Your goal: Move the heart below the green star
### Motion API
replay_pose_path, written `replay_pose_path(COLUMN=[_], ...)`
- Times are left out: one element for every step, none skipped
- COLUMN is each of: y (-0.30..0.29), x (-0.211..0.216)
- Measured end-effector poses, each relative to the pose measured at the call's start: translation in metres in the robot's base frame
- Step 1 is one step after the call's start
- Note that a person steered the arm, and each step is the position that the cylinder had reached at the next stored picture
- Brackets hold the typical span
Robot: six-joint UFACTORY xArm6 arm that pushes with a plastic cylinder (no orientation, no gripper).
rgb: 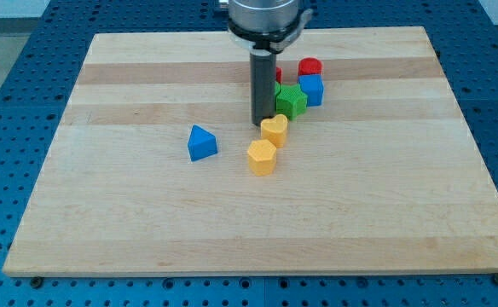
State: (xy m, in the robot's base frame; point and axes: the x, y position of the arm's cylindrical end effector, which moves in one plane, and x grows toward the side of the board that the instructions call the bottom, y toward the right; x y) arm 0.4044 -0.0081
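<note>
The arm carries no jaws; it ends in a dark rod, and my tip (261,125) stands on the wooden surface (147,230) just left of the yellow heart (275,130), touching or nearly touching its far-left edge; contact cannot be confirmed.

The yellow heart lies near the middle of the surface, just nearer than the green star (291,101) and slightly to its left, the two close together or touching. A second yellow block (262,157), roughly hexagonal, sits just near-left of the heart, almost against it.

Behind the heart, a cluster: the green star, with a blue cube (311,89) against its far-right side and a red cylinder (309,67) just beyond the cube. Another red block (277,75) shows as a sliver at the rod's right edge, far-left of the star; shape not determinable.

A blue triangular block (201,142) lies apart, left of the yellow pair.
</note>
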Motion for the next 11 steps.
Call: replay_pose_path(y=[-0.022,-0.03,-0.028,-0.017,-0.01,-0.004,0.009,0.013,0.013,0.009,0.006], x=[0.01,0.032,0.05,0.048,0.041,0.038,0.03,0.026,0.026,0.026,0.03])
